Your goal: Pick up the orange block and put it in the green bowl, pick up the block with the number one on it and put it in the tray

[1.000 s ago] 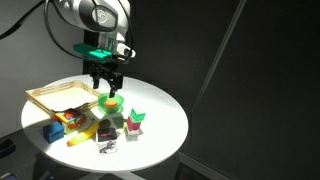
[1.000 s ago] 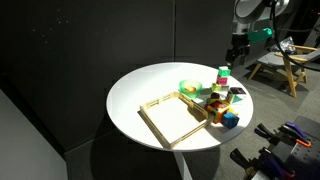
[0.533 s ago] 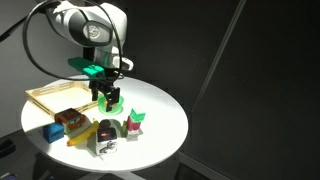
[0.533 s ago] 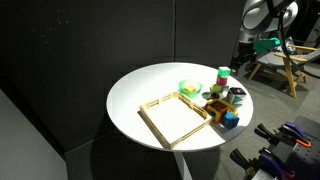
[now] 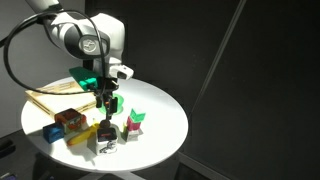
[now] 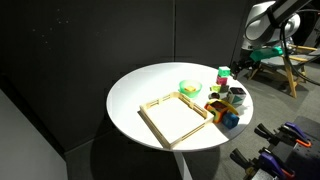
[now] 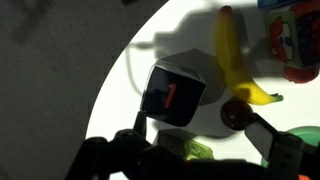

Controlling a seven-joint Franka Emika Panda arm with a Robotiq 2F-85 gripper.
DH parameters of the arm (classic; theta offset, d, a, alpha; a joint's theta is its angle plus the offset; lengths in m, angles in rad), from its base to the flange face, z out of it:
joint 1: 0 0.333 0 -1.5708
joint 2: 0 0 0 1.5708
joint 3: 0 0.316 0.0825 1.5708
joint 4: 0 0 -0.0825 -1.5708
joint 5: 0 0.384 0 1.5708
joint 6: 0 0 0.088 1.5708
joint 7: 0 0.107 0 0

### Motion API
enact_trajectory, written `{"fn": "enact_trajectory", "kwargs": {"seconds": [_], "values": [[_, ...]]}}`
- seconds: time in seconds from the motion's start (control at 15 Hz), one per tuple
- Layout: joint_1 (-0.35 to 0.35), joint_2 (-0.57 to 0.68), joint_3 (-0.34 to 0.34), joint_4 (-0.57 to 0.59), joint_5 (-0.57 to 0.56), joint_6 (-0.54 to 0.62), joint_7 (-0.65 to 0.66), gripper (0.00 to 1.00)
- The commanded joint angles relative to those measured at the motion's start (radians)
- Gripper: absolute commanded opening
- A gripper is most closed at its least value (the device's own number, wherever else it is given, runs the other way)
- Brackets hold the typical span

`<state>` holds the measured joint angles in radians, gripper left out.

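Hovers tool [image 5: 108, 110] spread wide and empty right above block with the number one [image 5: 105, 138] at lower centre, ready to straddle it; targets tray [image 5: 45, 97] at left afterwards.

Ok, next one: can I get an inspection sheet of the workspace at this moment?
Surface: round white table, toys crowded on one side.
Job's things: tray, nothing seen in it; bowl; number-one block on the table; orange block not clearly made out.
Clutter: banana, blue block, pink-green block.
Gripper: open, above the number-one block.
Cables: black loop off the arm.
Surroundings: dark backdrop; wooden frame.
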<state>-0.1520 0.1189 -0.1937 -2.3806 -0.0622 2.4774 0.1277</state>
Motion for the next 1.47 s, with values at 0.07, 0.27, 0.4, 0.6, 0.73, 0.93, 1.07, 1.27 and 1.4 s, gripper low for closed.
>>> {"fn": "enact_trajectory", "kwargs": {"seconds": [0.07,0.27,0.4,0.6,0.73,0.93,1.07,1.27,1.4], "values": [[0.000,0.018,-0.021,-0.015,-0.035,0.097,0.122,1.00],[0.003,0.031,-0.032,-0.008,-0.019,0.111,0.186,1.00],[0.004,0.036,-0.035,-0.007,-0.011,0.096,0.220,1.00],[0.003,0.043,-0.031,-0.004,0.012,0.082,0.241,1.00],[0.001,0.049,-0.029,0.001,0.029,0.071,0.245,1.00],[0.003,0.054,-0.030,-0.005,0.027,0.086,0.225,1.00],[0.004,0.058,-0.030,-0.005,0.030,0.086,0.225,1.00],[0.004,0.059,-0.030,-0.005,0.030,0.086,0.225,1.00],[0.006,0.062,-0.032,-0.006,0.020,0.086,0.227,1.00]]}}
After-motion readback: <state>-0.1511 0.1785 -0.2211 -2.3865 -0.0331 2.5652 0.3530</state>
